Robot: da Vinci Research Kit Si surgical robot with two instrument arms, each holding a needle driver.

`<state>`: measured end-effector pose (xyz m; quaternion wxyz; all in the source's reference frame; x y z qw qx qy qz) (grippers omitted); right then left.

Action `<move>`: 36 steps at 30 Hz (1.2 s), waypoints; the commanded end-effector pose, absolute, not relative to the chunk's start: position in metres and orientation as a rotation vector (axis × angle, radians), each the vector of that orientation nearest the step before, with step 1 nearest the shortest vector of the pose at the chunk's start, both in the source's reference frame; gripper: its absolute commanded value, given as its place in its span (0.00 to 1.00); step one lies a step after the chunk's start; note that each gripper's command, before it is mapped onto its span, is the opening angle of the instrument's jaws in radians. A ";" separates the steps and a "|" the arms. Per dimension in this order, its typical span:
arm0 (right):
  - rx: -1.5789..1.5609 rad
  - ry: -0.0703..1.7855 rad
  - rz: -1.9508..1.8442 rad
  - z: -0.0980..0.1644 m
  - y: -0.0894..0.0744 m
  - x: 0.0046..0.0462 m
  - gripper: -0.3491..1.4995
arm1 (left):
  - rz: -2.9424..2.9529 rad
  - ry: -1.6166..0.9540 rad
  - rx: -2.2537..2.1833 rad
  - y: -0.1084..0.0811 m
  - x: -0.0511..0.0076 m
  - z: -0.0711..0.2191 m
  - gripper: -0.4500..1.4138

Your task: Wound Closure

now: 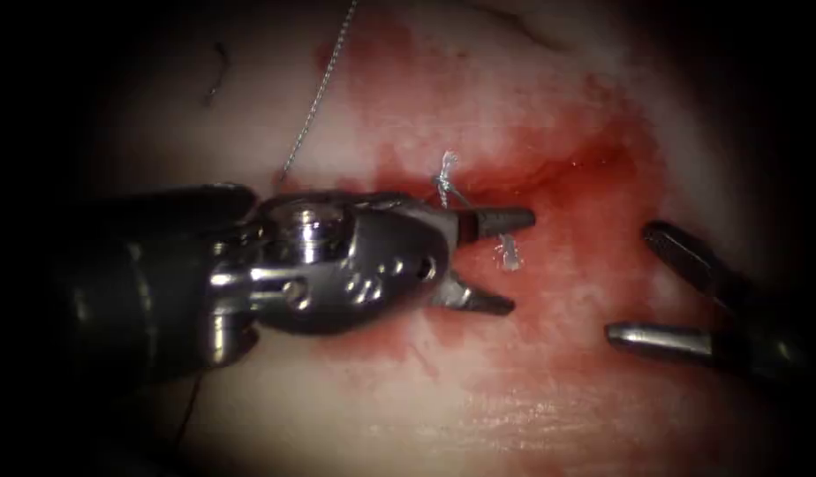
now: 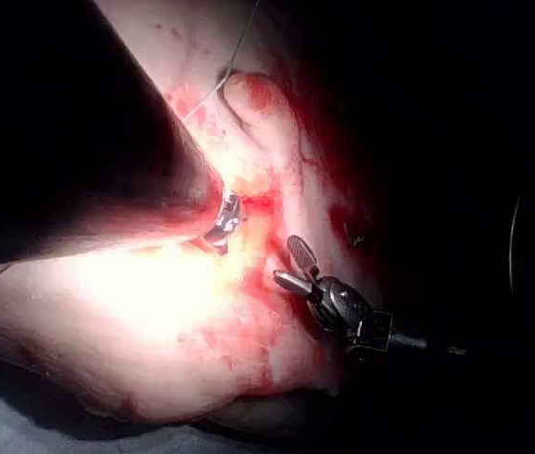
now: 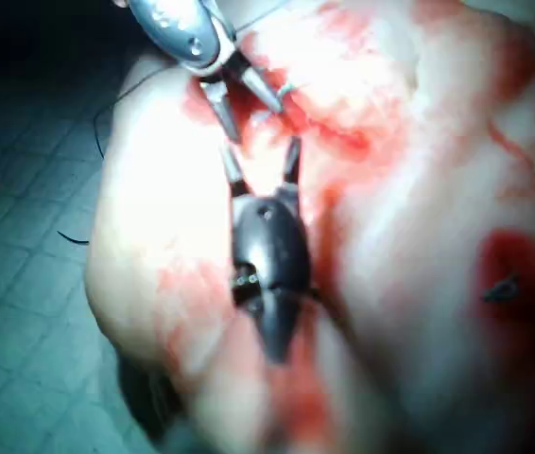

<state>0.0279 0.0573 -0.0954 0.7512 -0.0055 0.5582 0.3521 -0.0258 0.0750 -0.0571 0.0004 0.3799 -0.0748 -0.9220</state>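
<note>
Now both grippers, left (image 1: 505,261) and right (image 1: 633,283), gape empty (knotted thread (image 1: 445,181) nearby).

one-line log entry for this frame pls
left tool: open, holds nothing | right tool: open, holds nothing | knot with cut ends at the cut | thread trailing up-left

grey tiled surface (image 3: 22,312) beneath; pale cloth (image 2: 22,426) at edge.
</note>
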 end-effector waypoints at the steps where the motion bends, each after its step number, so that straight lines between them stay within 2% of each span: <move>1: -0.011 1.223 0.769 -0.095 0.057 0.0287 0.92 | -2.896 -0.241 1.193 0.075 -0.0265 -0.057 0.59; 3: -0.012 1.223 0.769 -0.095 0.057 0.0287 0.92 | -2.901 -0.248 1.185 0.075 -0.0266 -0.056 0.55; 4: -0.012 1.223 0.769 -0.095 0.057 0.0287 0.92 | -2.917 -0.257 1.161 0.075 -0.0265 -0.056 0.39; 5: -0.008 1.222 0.767 -0.095 0.057 0.0287 0.92 | -2.934 -0.270 1.137 0.075 -0.0264 -0.056 0.16; 6: -0.008 1.222 0.766 -0.095 0.057 0.0287 0.92 | -2.944 -0.277 1.124 0.075 -0.0263 -0.056 0.06; 13: -0.010 1.221 0.769 -0.095 0.057 0.0290 0.91 | -3.179 -0.163 1.253 0.076 -0.0249 -0.056 0.05; 17: -0.003 1.233 0.762 -0.094 0.058 0.0296 0.90 | -3.174 -0.189 1.323 0.076 -0.0238 -0.057 0.05; 25: -0.015 1.294 0.533 -0.092 0.060 0.0331 0.90 | -3.169 -0.057 1.566 0.077 -0.0214 -0.058 0.05; 31: 0.006 1.324 0.377 -0.089 0.061 0.0378 0.89 | -3.107 0.152 1.897 0.078 -0.0200 -0.057 0.05; 36: -0.022 1.306 0.359 -0.088 0.061 0.0389 0.88 | -3.073 0.289 2.074 0.078 -0.0196 -0.057 0.05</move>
